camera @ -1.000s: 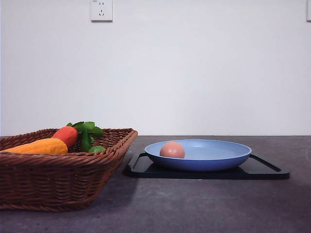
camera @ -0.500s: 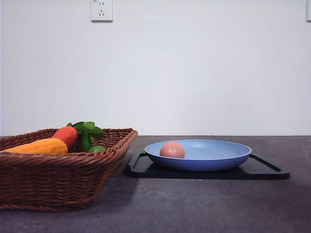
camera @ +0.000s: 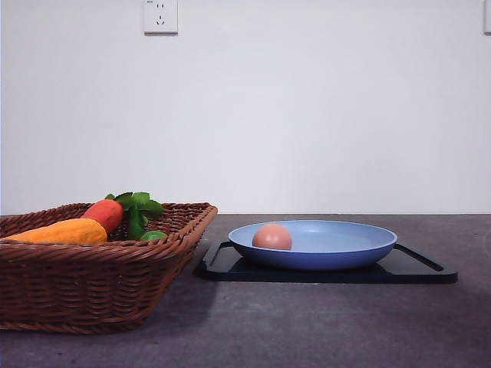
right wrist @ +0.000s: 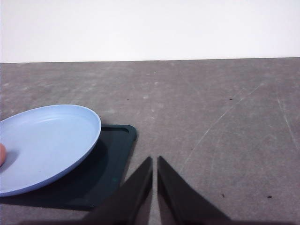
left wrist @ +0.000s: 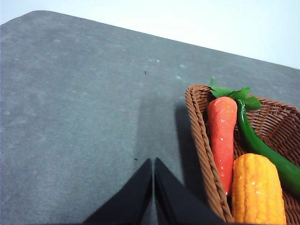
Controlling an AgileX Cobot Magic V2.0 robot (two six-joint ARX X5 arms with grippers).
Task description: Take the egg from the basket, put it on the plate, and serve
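Nothing has moved since 1 second ago: egg [camera: 271, 237] sits in the plate [camera: 360, 247], my left gripper [left wrist: 153, 165] and right gripper [right wrist: 154, 163] stay clenched, so serving needs a level lift.

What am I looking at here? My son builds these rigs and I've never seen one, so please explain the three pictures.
It is a two-armed table robot. One picture looks forward over the dark grey table; the other two come from cameras on each arm's wrist.

On the left stands a brown woven wicker basket holding an orange carrot, a yellow corn cob and a green pepper. To the right, a round light-blue plate sits on a flat black tray, with a small pinkish-brown egg lying in the plate.

The left gripper and right gripper are the dark wedges; both have their jaws closed together and hold nothing.
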